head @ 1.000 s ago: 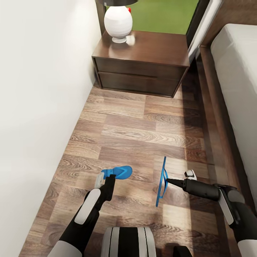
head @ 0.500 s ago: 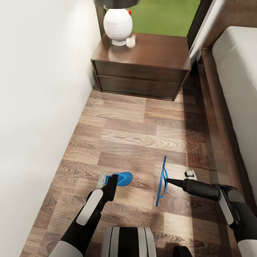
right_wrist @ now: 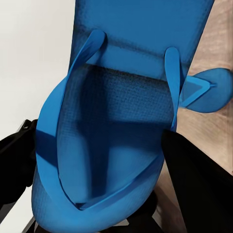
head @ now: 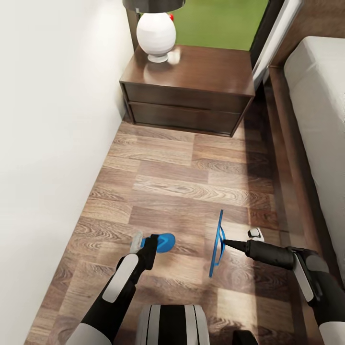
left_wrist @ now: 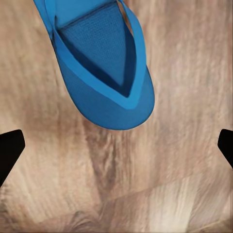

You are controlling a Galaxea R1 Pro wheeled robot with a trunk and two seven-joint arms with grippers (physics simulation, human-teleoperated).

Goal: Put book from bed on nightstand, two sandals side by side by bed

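One blue sandal [head: 164,242] lies flat on the wood floor. My left gripper [head: 145,241] hovers just over its near end. In the left wrist view its fingertips stand wide apart, open, with the sandal [left_wrist: 104,63] a little beyond them. The second sandal [head: 219,237] hangs on edge, upright above the floor, with my right gripper [head: 238,239] shut on it. Seen from the right wrist, this sandal [right_wrist: 121,121] sits between the dark fingers [right_wrist: 194,184], and the other sandal [right_wrist: 206,92] shows behind it. The nightstand [head: 191,96] stands ahead. The bed [head: 321,96] runs along the right. The book is out of view.
A white wall [head: 48,143] closes the left side, leaving a narrow strip of floor [head: 191,172] between it and the bed frame. A white lamp [head: 155,34] stands on the nightstand's left part. A window with green outside lies behind it.
The view has shifted slightly. The floor sandal now shows shorter, more covered by my left gripper. The right arm and its sandal have held still.
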